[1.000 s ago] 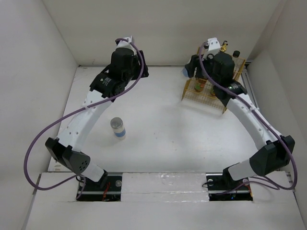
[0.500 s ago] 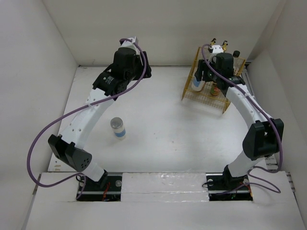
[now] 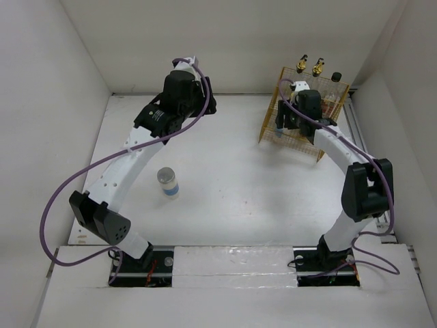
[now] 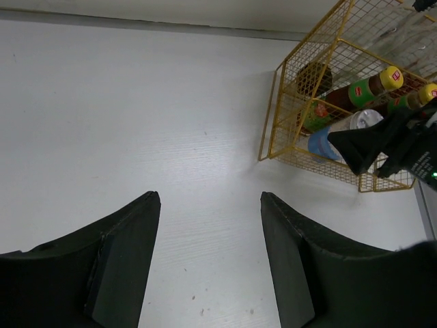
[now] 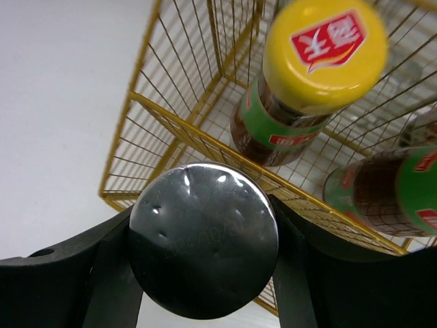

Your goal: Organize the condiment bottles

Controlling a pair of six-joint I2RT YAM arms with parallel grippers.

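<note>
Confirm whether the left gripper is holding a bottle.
No: the left gripper is open, and only the table shows between its jaws.

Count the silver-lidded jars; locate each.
2. One jar stands on the table beside the left arm; the other jar is clamped in the right gripper at the yellow basket's front. Others could be hidden.

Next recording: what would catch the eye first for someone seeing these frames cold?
The yellow wire basket at the table's far right stands out. Two yellow-capped bottles stand in it, and the right gripper is clamped on a silver-lidded jar at its front edge. A second jar stands alone on the open table beside the left arm, and the left gripper hangs open over bare surface.
</note>
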